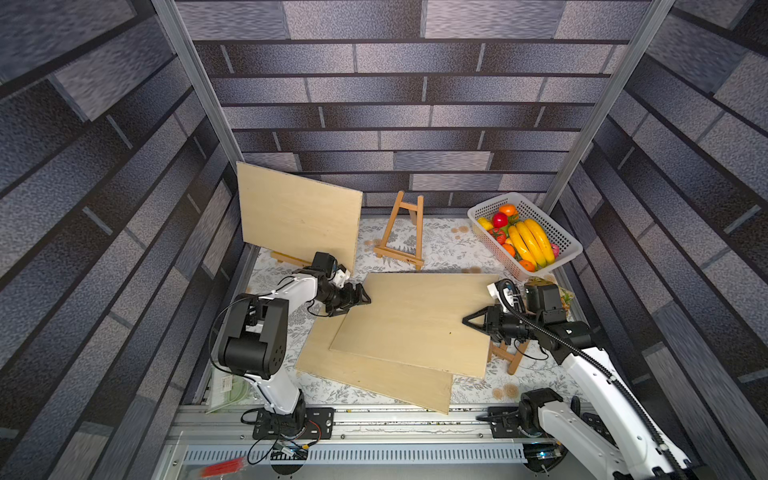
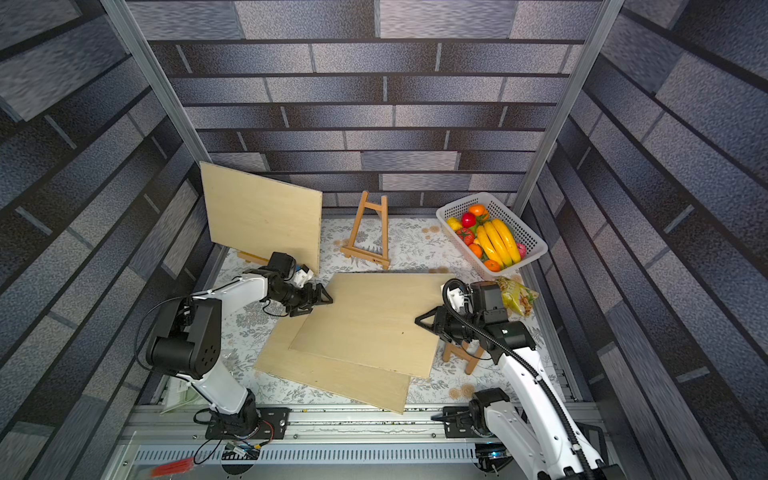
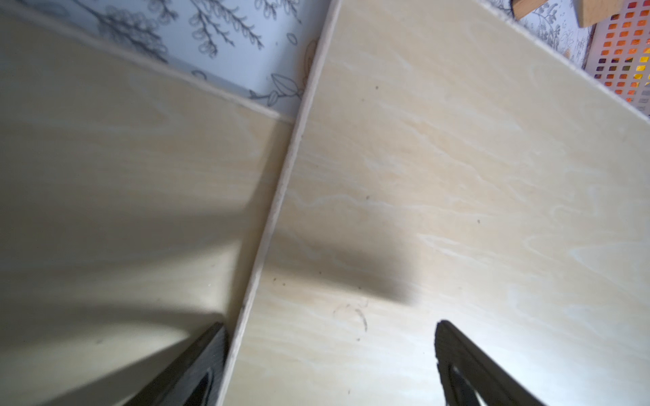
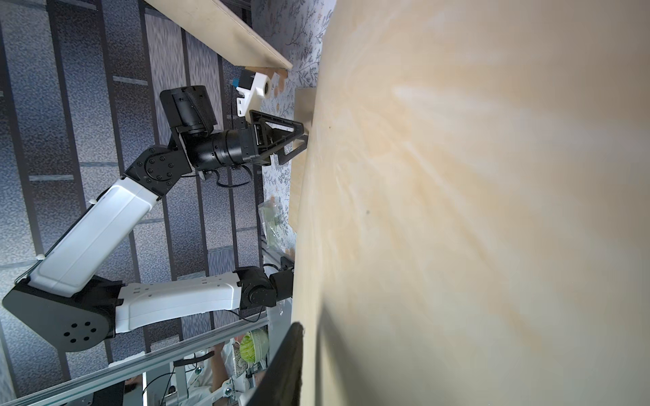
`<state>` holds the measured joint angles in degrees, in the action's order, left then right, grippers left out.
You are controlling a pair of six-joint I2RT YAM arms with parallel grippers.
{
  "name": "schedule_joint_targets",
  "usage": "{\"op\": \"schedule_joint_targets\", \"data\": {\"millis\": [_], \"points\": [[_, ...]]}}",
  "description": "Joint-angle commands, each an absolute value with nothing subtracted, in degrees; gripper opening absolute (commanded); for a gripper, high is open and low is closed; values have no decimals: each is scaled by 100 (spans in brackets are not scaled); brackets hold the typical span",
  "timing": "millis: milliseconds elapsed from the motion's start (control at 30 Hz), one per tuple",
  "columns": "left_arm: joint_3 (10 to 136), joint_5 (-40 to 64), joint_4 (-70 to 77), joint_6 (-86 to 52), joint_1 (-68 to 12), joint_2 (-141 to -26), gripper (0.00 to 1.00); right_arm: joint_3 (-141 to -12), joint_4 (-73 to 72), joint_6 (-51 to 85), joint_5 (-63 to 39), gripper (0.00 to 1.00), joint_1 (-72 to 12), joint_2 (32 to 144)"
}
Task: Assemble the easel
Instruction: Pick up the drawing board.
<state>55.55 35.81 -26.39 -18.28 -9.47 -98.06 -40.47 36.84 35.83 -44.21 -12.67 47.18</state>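
one board (image 1: 415, 320) between left tool (image 1: 360, 302), jaws spread, and right tool (image 1: 468, 321), seemingly clamping.

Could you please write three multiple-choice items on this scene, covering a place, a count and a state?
1. Where does the fruit basket stand? A far right corner; B near left corner; C between the arm bases.
2. How many wooden boards show? A one; B three; C five.
3. How is the left gripper? A open; B shut on a banana; C shut on the basket.
1 A: it sits by the far right post. 2 B: upright board, top flat board, lower flat board. 3 A: its fingers stand apart in the left wrist view.
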Motion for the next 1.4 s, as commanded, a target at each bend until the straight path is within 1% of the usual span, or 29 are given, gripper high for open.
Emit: {"op": "schedule_joint_targets", "data": {"millis": [0,133,233,433,533,633,700,867,1000,1133,1367], "points": [[5067,3330,-3237,-1806,-1212,-10523,94,-4233,3692,3580,-4623,16,-1283,4816],[5027,3341,-3193,-1831,-1224,-10521,94,-4348,4091,3313,-4383,0,-1272,4810],[5063,3340,-3251,-1821,-1223,-10499,94,-4448,4497,2941,-4053,0,-1268,4778],[5237,3409,-3475,-1745,-1093,-10390,94,-4537,5147,1619,-3391,0,-1268,4427],[5271,3476,-3549,-1740,-970,-10249,94,-4600,5059,1529,-3188,0,-1271,4254],[5282,3557,-3608,-1740,-845,-10110,94,-4705,5027,1448,-3237,0,-1266,4386],[5270,3623,-3621,-1740,-754,-10033,94,-4764,5036,1459,-3099,0,-1273,4400],[5156,3886,-3576,-1826,-447,-9764,94,-4937,5008,1225,-2989,0,-1267,3974],[5022,4257,-3454,-1965,-118,-9548,94,-4902,4826,1371,-3005,0,-1271,3678],[4918,4537,-3410,-2061,193,-9356,95,-4642,4091,2135,-3451,0,-1266,3569],[4923,4635,-3614,-1931,428,-9214,95,-4877,3897,2525,-3350,0,-1262,3366]]}}
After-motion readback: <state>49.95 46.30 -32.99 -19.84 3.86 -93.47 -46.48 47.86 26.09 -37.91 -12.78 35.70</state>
